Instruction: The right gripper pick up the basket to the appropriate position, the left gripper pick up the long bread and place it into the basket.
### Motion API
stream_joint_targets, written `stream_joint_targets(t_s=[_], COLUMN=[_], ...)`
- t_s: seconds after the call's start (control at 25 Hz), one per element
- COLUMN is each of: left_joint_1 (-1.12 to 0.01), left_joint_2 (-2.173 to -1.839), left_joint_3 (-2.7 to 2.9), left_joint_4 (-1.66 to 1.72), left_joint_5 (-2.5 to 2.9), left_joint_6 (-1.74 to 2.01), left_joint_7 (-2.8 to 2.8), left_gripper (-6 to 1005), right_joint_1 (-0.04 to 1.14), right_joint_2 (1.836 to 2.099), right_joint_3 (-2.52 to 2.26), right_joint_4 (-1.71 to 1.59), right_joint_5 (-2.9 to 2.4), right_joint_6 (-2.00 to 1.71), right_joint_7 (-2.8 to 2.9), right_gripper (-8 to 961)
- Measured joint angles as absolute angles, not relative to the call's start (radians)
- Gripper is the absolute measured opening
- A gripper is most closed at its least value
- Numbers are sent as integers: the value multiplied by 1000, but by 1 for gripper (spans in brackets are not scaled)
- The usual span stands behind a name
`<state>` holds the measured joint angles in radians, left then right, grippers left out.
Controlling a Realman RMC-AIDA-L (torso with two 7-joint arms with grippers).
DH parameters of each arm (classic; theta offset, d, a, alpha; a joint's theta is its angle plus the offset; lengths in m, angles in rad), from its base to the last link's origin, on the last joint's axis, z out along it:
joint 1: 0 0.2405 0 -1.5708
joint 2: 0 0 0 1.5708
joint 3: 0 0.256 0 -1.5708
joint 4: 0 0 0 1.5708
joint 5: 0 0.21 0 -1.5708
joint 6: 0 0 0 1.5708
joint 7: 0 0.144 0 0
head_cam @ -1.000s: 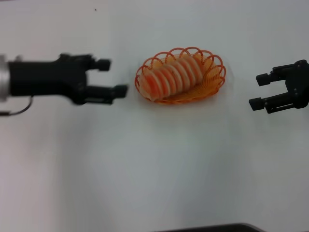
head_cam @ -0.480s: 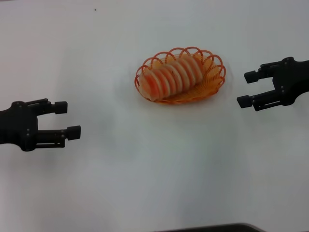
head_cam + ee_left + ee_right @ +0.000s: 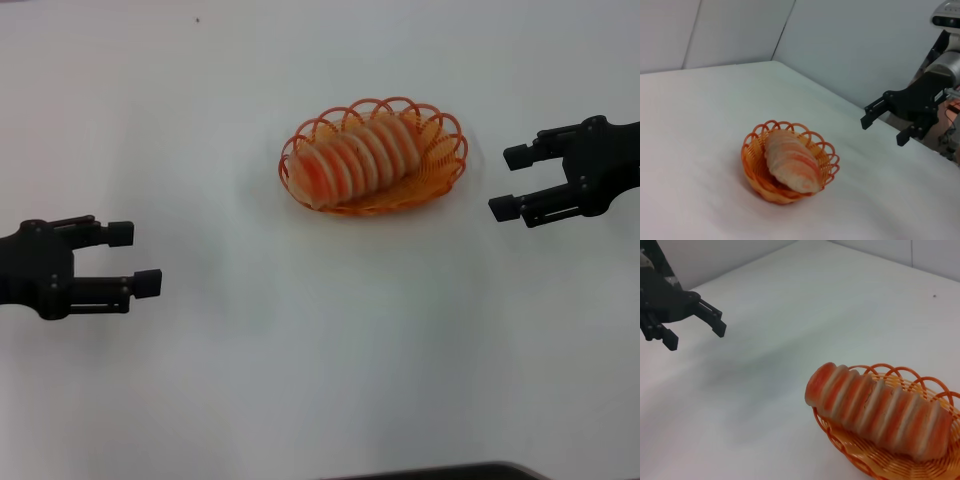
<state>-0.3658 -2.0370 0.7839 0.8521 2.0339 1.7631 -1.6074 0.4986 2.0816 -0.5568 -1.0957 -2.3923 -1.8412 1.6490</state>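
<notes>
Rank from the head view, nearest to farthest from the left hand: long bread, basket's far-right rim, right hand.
1. Long bread: lying in the basket, its end toward the left hand.
2. Basket's right rim: just beyond the bread.
3. Right hand: far right, past the basket, open.

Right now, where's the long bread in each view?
Head: long bread upper centre, lying in the basket.
Left wrist: lower centre, in the basket, right pincer beyond it.
Right wrist: lower right, left pincer far off.
Shared landmark: the basket.

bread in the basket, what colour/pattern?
The long bread is orange-red with pale cream crosswise ridges, like slices. Clearest in the right wrist view.
</notes>
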Motion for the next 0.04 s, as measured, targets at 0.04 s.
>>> stream_joint_targets(t_s=[0.04], left_joint_1=[-367], left_joint_2=[-2037], left_joint_3=[781], left_joint_4=[852], left_joint_5=[2041], left_joint_6=[1762], left_joint_7=[-1611], left_gripper=[887], right_joint_1=[499], right_joint_2=[2082], right_joint_3=[-557], right_joint_4=[-1096], right_joint_5=[-2392], right_joint_6=[-1841], right_joint_7=[1649], right_gripper=[826])
